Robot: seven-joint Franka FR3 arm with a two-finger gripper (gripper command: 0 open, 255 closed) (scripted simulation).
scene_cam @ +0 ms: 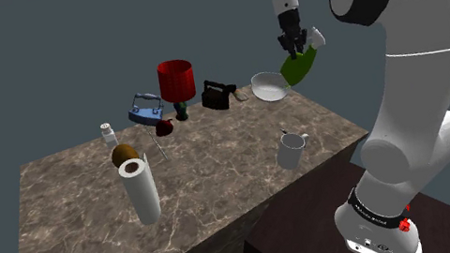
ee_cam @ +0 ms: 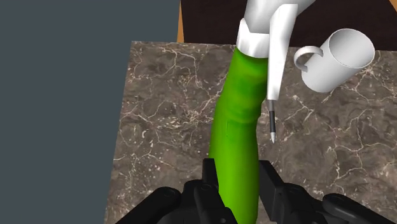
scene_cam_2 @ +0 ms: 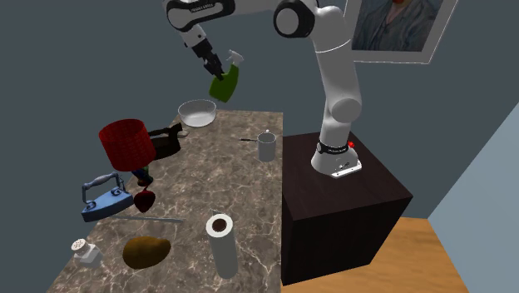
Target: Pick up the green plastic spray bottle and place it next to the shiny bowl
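My black gripper (scene_cam: pixel 294 42) is shut on a green spray bottle (scene_cam: pixel 300 64) with a white trigger head, and holds it tilted in the air above the marble table's far corner. The second exterior view has the bottle (scene_cam_2: pixel 224 83) hanging from the gripper (scene_cam_2: pixel 215 65) just above and beside the shiny bowl (scene_cam_2: pixel 197 112). In the shoulder view the bowl (scene_cam: pixel 271 88) lies right beside the bottle's lower end. Along the hand, both fingers (ee_cam: pixel 211 184) clasp the bottle's green body (ee_cam: pixel 239 133) over the tabletop, gripper (ee_cam: pixel 239 191) around its middle.
A grey mug (scene_cam: pixel 292 150) stands near the table's edge by the stand. Further along are a black object (scene_cam: pixel 218 94), a red lamp (scene_cam: pixel 176 80), a blue iron (scene_cam: pixel 145 111), a paper towel roll (scene_cam: pixel 140 191), a brown lump (scene_cam: pixel 124 154) and a small white shaker (scene_cam: pixel 108 132).
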